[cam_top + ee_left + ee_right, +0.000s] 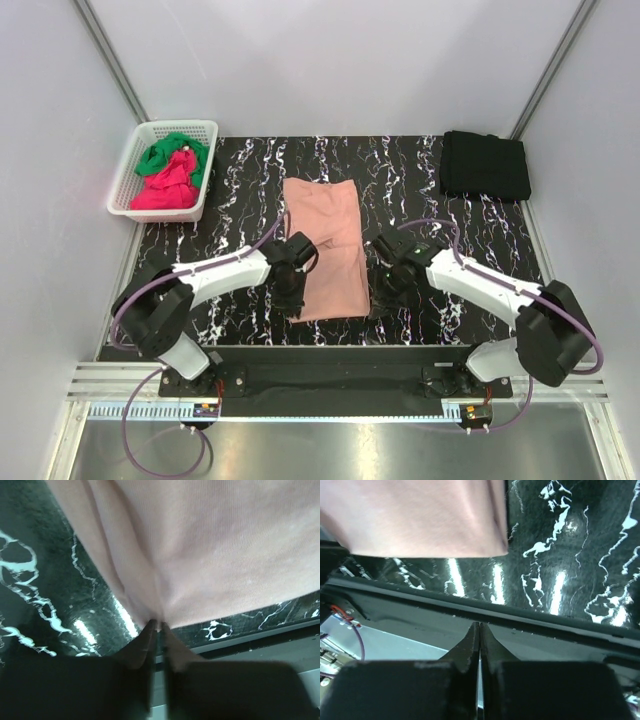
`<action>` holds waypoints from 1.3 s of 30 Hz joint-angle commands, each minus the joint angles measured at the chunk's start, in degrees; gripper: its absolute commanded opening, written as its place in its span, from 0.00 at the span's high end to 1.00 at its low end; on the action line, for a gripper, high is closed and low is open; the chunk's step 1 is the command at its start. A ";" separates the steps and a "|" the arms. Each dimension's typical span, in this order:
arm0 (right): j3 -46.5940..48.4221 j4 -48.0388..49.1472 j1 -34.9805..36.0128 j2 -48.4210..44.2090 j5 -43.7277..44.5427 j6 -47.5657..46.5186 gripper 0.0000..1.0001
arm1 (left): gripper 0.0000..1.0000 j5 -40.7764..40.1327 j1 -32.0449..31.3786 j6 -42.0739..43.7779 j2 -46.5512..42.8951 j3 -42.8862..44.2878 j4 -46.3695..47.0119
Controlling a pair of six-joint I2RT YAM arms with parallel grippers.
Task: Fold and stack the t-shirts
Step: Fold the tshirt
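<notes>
A salmon-pink t-shirt lies folded into a long strip on the black marbled table, its print hidden. My left gripper is at the strip's near left corner. In the left wrist view the gripper has its jaws only a slit apart, with the pink hem pinched at the tips and creases running into them. My right gripper sits just right of the near right corner. In its own view this gripper is shut on nothing, over the table's front edge, with the shirt ahead to the left.
A folded black t-shirt lies at the back right corner. A white basket at the back left holds a green tee and a magenta-red tee. White walls close in the table on three sides.
</notes>
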 commanded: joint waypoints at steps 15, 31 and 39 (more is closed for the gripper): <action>-4.01 8.88 -2.01 -23.41 2.87 0.62 0.48 | 0.38 4.89 5.17 -13.01 -34.16 -11.63 5.56; -18.88 22.25 -4.03 -26.17 1.01 6.42 0.46 | 0.36 13.40 12.29 -16.80 -40.33 -25.71 17.24; -20.39 21.56 -4.30 -31.45 0.49 6.87 0.49 | 0.37 12.28 14.23 -11.63 -41.57 -22.06 11.64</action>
